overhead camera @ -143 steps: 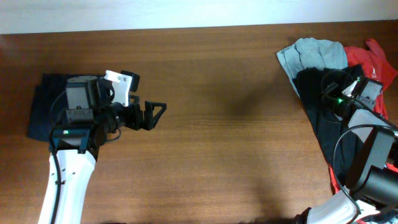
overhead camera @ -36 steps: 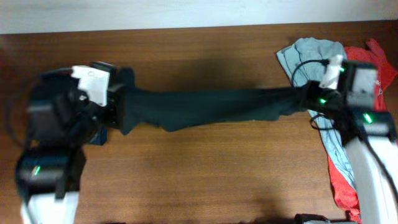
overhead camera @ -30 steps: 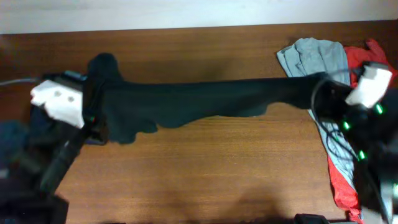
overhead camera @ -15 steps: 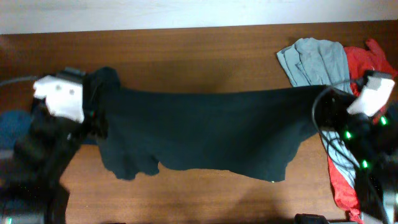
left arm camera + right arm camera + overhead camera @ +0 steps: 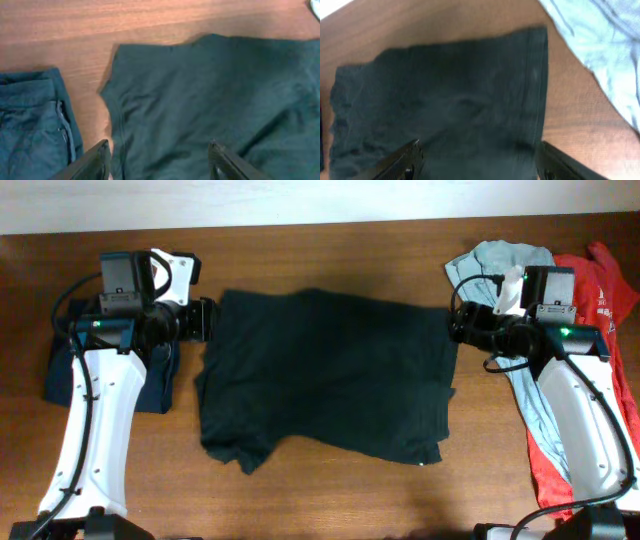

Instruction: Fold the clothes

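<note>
A large black garment (image 5: 325,370) lies spread flat on the wooden table (image 5: 330,255), with a small white mark (image 5: 432,461) at its lower right corner. My left gripper (image 5: 205,320) is open just over its upper left edge, and the cloth shows between the fingers in the left wrist view (image 5: 200,100). My right gripper (image 5: 455,325) is open over its upper right edge, and the cloth shows in the right wrist view (image 5: 450,95). Neither holds the cloth.
A folded navy garment (image 5: 70,375) lies at the far left, also in the left wrist view (image 5: 30,125). A light blue-grey garment (image 5: 500,265) and a red one (image 5: 600,280) lie piled at the right, under my right arm. The blue-grey one shows in the right wrist view (image 5: 600,45).
Both arms lifted the black garment off the right pile, stretched it across the table, lowered it flat and let go. Both grippers are now open.
</note>
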Tool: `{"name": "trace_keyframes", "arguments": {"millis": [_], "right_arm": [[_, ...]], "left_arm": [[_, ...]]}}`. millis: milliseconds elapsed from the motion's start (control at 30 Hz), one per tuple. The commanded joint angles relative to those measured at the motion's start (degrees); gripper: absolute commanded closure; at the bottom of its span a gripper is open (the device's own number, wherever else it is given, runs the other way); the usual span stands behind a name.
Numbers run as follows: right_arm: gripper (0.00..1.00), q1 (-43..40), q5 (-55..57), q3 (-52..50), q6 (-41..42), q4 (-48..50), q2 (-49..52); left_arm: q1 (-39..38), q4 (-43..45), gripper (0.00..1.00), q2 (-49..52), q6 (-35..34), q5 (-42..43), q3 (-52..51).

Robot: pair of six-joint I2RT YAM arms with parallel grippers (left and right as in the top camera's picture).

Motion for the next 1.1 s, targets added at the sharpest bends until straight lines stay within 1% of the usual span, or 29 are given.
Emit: {"name": "trace_keyframes", "arguments": {"millis": [0, 167, 233, 367, 433, 467, 533, 600, 700, 733, 767, 900, 933, 1000, 1033, 1067], "right_arm": [[0.22, -0.3, -1.2, 0.5, -0.5, -2.3, -1.4], [0.19, -0.3, -0.9, 0.5, -0.5, -10.1, -1.5], [0.16, -0.3, -1.2, 0.5, -0.5, -11.2, -1.5], [0.17, -0.3, -1.6, 0.2, -0.4, -17.9, -0.9], [0.18, -0.3, -1.6, -0.5, -0.5, -20.2, -0.8], [0.19, -0.3, -1.6, -2.2, -0.5, -22.3, -0.8], [0.21, -0.3, -1.6, -3.9, -0.5, -23.2, -0.8], [0.21, -0.2, -1.9, -6.0, -0.5, -23.4, -0.8], [0.20, -0.2, -2.3, -8.6, -1.0, -23.3, -0.8], [0.21, -0.2, -2.9, -9.2, -2.5, -23.3, -0.9], [0.20, -0.2, -3.2, -9.4, -3.2, -23.5, -0.9], [0.20, 0.5, -3.5, -9.4, -3.6, -23.8, -0.9], [0.20, 1.0, -3.5, -9.4, -3.6, -23.8, -0.9], [0.20, 2.0, -3.5, -9.4, -3.6, -23.6, -0.9], [0.20, 3.1, -3.5, -9.4, -3.6, -23.5, -0.9], [0.20, 3.7, -3.5, -9.4, -3.6, -23.4, -0.9]], "left_arm": [[0.2, -2.5, 0.37, -1.7, -0.1, -0.1, 0.4], [0.1, -9.8, 0.37, -2.0, -0.1, 0.0, 0.3], [0.1, -10.0, 0.38, -2.0, -0.2, 0.0, -0.4], [0.1, -11.6, 0.38, -1.9, -4.3, 1.1, -3.3], [0.1, -12.4, 0.38, -1.9, -4.3, 4.4, -5.4], [0.1, -13.2, 0.39, -1.9, -5.0, 6.5, -8.8], [0.1, -13.4, 0.39, -1.9, -6.7, 6.5, -11.2], [0.1, -13.9, 0.43, -1.9, -9.3, 7.0, -14.1], [0.1, -15.4, 0.53, -1.9, -9.4, 11.3, -19.3], [0.1, -15.7, 0.55, -1.9, -9.4, 12.2, -21.8], [0.1, -15.0, 0.57, -1.9, -10.1, 11.7, -24.7], [0.1, -13.3, 0.62, -1.9, -11.8, 11.4, -29.8], [0.1, -12.3, 0.63, -1.9, -13.6, 9.7, -31.2], [0.1, -9.0, 0.62, -1.9, -17.4, 5.0, -33.8], [0.1, -6.9, 0.58, -1.9, -20.7, 2.0, -35.3], [0.1, -6.0, 0.57, -1.9, -22.0, 0.8, -36.0]]}}
